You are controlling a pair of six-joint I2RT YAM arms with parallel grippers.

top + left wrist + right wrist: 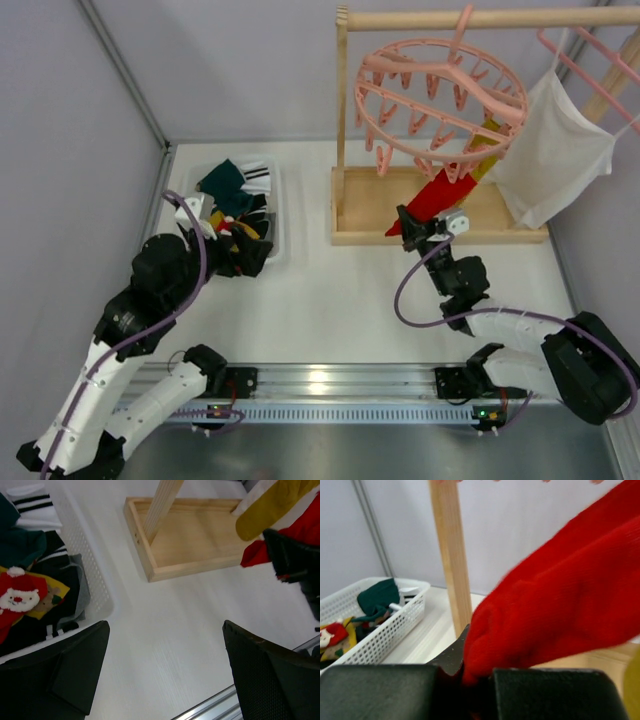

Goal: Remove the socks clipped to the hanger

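Observation:
The round pink clip hanger [440, 95] hangs by its hook from the wooden rack's top bar. A red sock [437, 196] and a mustard yellow sock [485, 150] hang clipped at its near side. My right gripper [412, 228] is shut on the red sock's lower end [555, 605], which fills the right wrist view. My left gripper [255, 255] is open and empty, high over the table beside the basket; its fingers [75, 670] frame bare table. The red sock [295, 535] and yellow sock [272, 507] also show in the left wrist view.
A white mesh basket [277, 235] at the left holds teal, striped and Santa-patterned socks [20, 597]. The wooden rack's tray base [370, 205] and post [341, 110] stand at the back. A white shirt [555, 150] hangs on a second pink hanger at the right.

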